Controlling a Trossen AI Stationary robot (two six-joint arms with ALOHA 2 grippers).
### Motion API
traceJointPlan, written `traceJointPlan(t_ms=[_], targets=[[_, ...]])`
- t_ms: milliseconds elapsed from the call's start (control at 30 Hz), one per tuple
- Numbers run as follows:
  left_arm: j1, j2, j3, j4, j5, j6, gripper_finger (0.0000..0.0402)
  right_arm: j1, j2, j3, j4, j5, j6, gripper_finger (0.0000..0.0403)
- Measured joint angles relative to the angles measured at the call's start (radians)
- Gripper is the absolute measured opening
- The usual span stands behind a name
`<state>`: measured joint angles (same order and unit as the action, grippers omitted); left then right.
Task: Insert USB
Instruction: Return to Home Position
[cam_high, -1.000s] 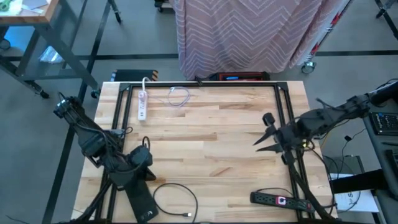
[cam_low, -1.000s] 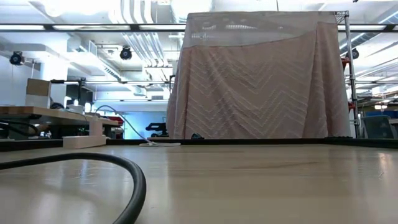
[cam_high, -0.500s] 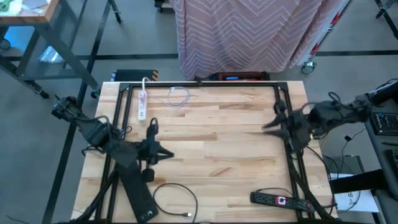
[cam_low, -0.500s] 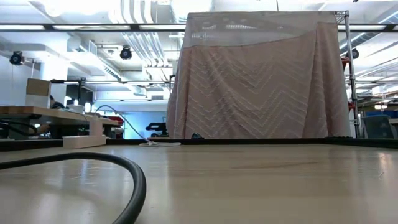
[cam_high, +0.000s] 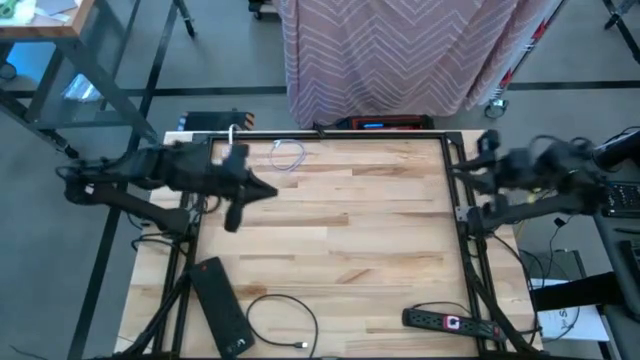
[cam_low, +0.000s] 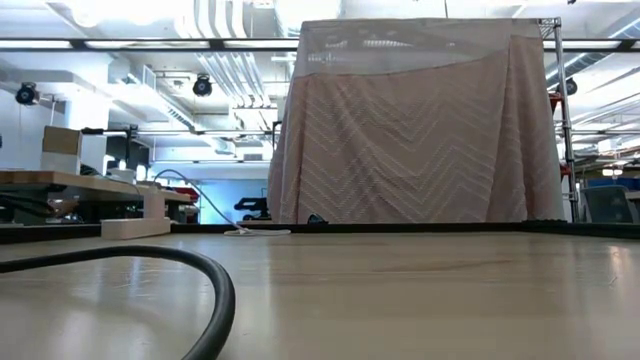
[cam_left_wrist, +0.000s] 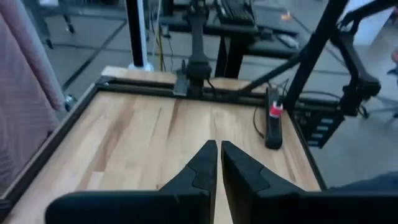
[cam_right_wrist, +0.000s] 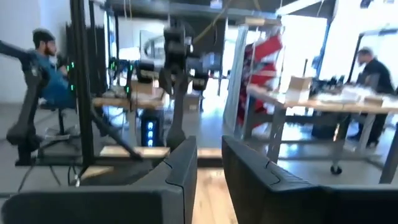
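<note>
Homing step, I judge: left gripper (cam_left_wrist: 217, 144), fingers closed and empty, hangs over the far-left tabletop (cam_high: 350, 230); right gripper (cam_right_wrist: 209, 140), fingers slightly apart, at the far-right edge. Black outlet strip (cam_high: 222, 318) lies near-left — next, arms fold home.

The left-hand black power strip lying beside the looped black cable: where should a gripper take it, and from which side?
Grip the black power strip across its narrow width, about mid-length, coming straight down from above. It lies flat and slanted on the table, so the grasp likely needs turning to straddle its long sides.
</note>
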<state>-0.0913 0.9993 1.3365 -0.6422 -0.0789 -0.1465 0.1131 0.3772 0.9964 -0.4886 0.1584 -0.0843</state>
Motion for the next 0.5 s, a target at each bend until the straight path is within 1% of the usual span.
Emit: traceJointPlan(t_ms=[100, 233, 367, 500], targets=[[0.003, -0.08, -0.063, 0.029, -0.001, 0.034, 0.0009, 0.0, -0.054, -0.003, -0.011, -0.02, -0.002, 0.0074], [0.003, -0.199, -0.21, 0.131, 0.001, 0.033, 0.0009, 0.0, -0.138, -0.05, -0.033, -0.036, 0.011, 0.0079], [0.003, -0.325, -0.392, 0.249, 0.0, 0.026, 0.0009, 0.0, -0.242, -0.142, -0.018, -0.036, 0.032, 0.0083], [0.005, -0.437, -0.563, 0.333, 0.001, 0.0, 0.0009, 0.0, -0.344, -0.246, 0.056, -0.037, 0.032, 0.0081]])
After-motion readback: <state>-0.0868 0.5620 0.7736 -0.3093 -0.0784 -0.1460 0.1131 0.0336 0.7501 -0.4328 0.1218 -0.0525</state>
